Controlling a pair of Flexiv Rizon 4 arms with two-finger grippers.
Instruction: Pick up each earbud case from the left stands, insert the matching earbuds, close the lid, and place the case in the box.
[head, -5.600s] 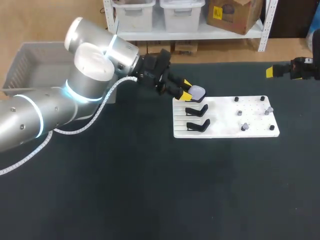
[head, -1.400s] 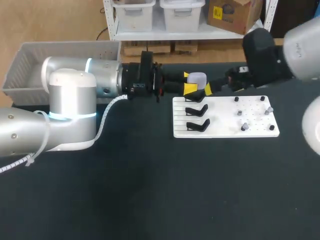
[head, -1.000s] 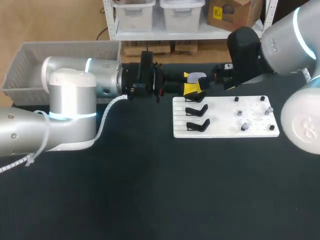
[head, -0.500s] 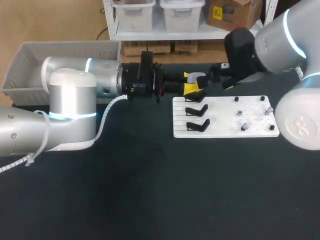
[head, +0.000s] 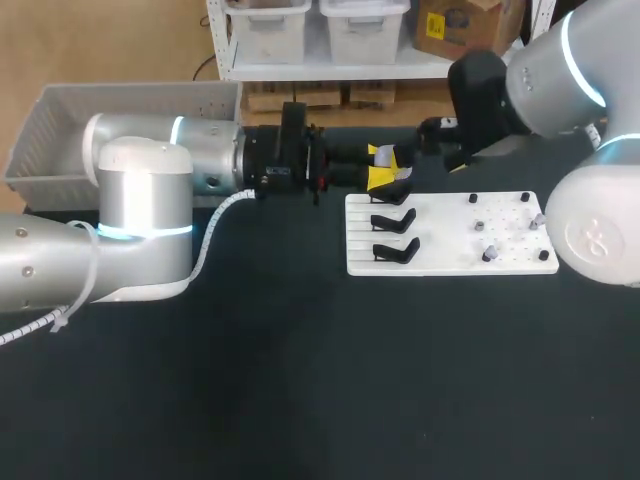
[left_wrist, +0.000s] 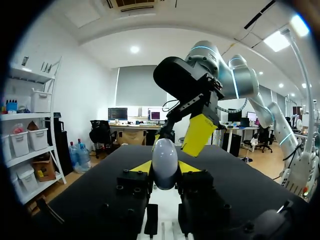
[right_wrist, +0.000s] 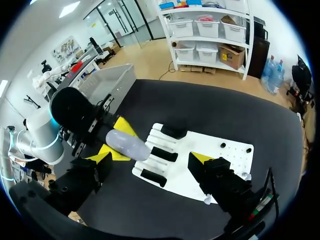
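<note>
The case (left_wrist: 165, 159) is a smooth, pale grey-lilac shell, rounded like an egg, and it looks closed. In the left wrist view it stands on end between the two yellow tips of the left gripper (head: 385, 170), which clamps it from both sides. That arm lies level across the table (head: 300, 380) from the left. The case is held in the air just beyond the far left corner of the white board (head: 450, 240), above the farthest of three black stands (head: 393, 220) and not touching it. None of the stands holds a case. The right gripper (right_wrist: 152, 164) is close ahead of the case and faces it, with its fingers spread wide and nothing between them. In its own view the case lies ahead of it, nearer one finger and apart from both. In the left wrist view one of its yellow tips hangs just behind and above the case, so it blocks the space straight ahead. On the right half of the board small grey earbuds (head: 489, 254) sit on pegs, well apart from the case, with dark pegs near the far edge. The grey box (head: 60, 130) sits at the table's far left corner, behind the left arm.
</note>
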